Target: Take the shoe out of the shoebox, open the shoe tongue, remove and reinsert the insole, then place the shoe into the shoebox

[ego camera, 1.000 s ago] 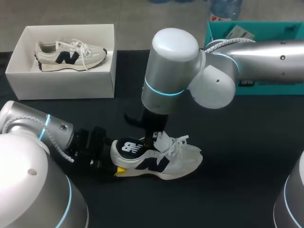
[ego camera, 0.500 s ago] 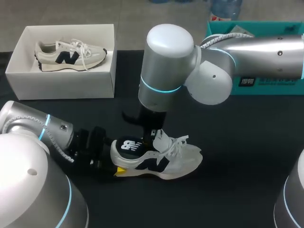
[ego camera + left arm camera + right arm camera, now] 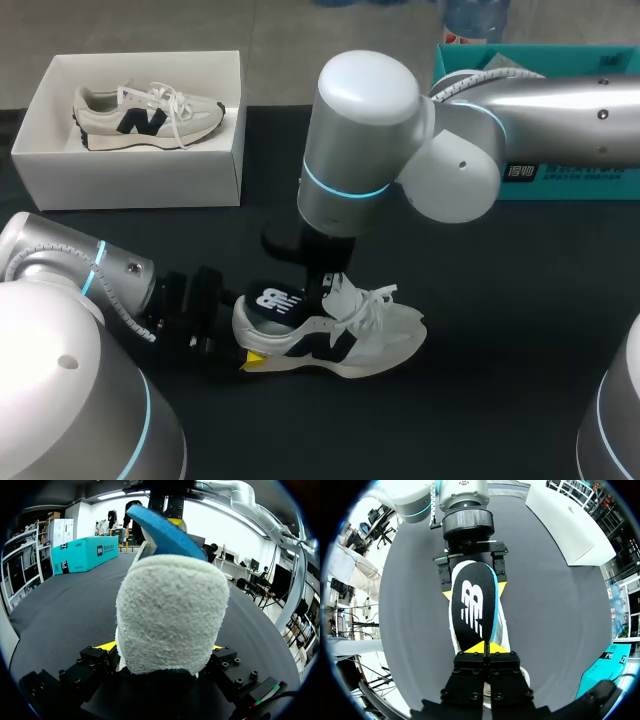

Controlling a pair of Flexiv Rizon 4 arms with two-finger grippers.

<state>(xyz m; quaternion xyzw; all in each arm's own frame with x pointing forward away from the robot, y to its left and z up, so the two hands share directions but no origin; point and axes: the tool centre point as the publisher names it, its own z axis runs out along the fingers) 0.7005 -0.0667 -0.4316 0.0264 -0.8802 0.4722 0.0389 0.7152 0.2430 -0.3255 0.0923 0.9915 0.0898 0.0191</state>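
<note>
Our right gripper (image 3: 485, 649) holds the insole (image 3: 472, 605), jaws narrow, its middle pinched between the tips. Our left gripper (image 3: 160, 650) clamps the shoe (image 3: 345, 340) at the heel from both sides. To extract cleanly, we advise drawing the insole up and heelward with the left clamp firm, clear of the laces (image 3: 372, 303). The shoe lies lower centre in the head view, long axis left-right, heel left, toe right. The shoebox (image 3: 130, 175) sits upper left.

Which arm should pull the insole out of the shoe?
Right, probably. The right jaws pinch the insole, tilted up out of the shoe; the left jaws clamp its heel, steadying it.
</note>
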